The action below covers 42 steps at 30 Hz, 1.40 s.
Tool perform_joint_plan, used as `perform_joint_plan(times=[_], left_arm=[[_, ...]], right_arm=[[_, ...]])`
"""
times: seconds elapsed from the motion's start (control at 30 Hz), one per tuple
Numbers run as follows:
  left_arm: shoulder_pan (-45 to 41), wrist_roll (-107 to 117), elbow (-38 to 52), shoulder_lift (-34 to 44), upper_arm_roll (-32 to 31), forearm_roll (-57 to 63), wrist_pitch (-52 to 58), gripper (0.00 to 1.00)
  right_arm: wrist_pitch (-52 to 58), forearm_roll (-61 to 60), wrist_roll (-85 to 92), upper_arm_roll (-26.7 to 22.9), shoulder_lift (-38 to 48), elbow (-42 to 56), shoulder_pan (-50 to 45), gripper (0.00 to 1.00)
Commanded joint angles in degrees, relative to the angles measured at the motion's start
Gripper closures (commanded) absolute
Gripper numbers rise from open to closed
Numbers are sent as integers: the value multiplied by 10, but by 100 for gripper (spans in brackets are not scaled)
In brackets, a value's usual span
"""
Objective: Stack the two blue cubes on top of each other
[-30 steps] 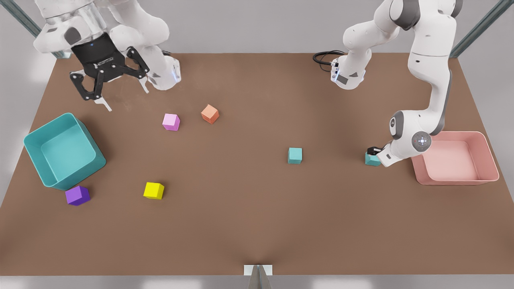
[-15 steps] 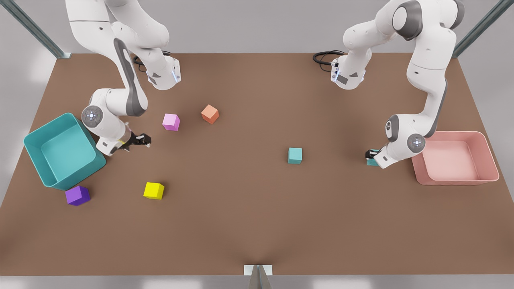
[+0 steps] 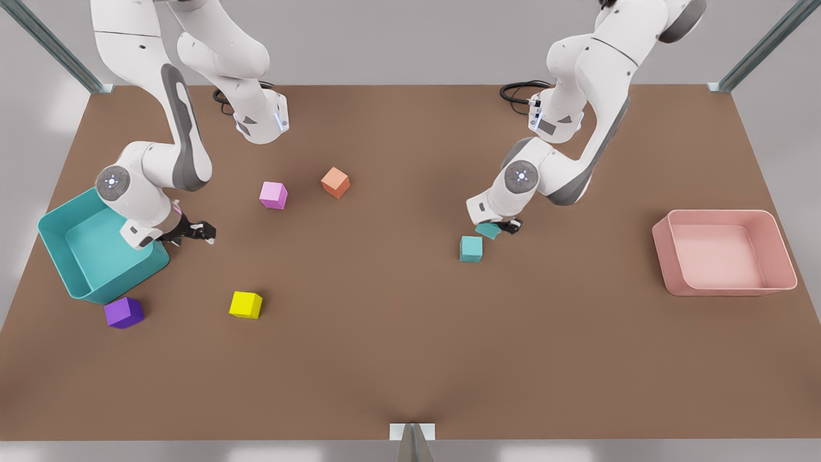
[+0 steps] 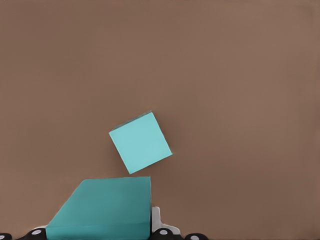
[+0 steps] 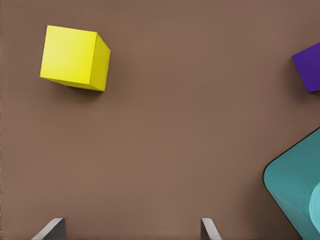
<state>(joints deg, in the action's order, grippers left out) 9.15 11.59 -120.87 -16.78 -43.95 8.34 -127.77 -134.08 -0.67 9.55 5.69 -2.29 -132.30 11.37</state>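
Gripping one blue cube (image 3: 489, 230), your left gripper (image 3: 500, 227) hangs just above and beside the other blue cube (image 3: 471, 248) on the table (image 3: 385, 333). Your right gripper (image 3: 195, 232) waits with fingers spread beside the teal bin (image 3: 70, 256), yellow cube (image 3: 245, 304) near.

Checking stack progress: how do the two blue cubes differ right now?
1. The carried blue cube is shut in the left gripper; the resting blue cube sits free on the table.
2. The carried one is off the surface and tilted; the resting one lies flat.
3. In the left wrist view, the carried cube is beside the resting one, not yet on it.

Shared: same teal colour, same size. The right gripper waits, open, by the teal bin.
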Motion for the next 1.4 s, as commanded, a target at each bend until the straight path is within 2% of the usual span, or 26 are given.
perform_joint_plan(times=[0.0,0.1,0.33,0.37,0.9,0.93,1.1,1.2,1.3,1.37], left_arm=[[-20,376,26,-26,2,9,27,38],[-36,416,58,-80,2,62,26,38],[-33,418,81,-121,6,137,27,38],[-39,419,83,-124,21,148,26,38],[-45,449,80,-154,21,155,-14,37],[-45,445,79,-153,21,156,-13,0],[-45,446,82,-148,20,156,-1,0],[-45,444,114,-142,6,156,78,0],[-43,439,194,-142,-13,155,180,0],[-46,401,305,-143,-26,149,306,0]], right_arm=[[2,-1,-10,0,1,0,-17,0],[5,-1,-10,0,1,0,-17,0],[5,0,-11,0,2,0,-18,0],[5,-1,-11,0,2,0,-18,0],[5,-1,-13,1,4,0,-21,0],[6,-1,-13,1,4,0,-21,0],[5,-1,-13,1,4,0,-21,0],[5,-1,-13,0,4,0,-21,0],[6,-1,-12,1,4,1,-20,0],[6,-1,-11,1,4,1,-20,0]])
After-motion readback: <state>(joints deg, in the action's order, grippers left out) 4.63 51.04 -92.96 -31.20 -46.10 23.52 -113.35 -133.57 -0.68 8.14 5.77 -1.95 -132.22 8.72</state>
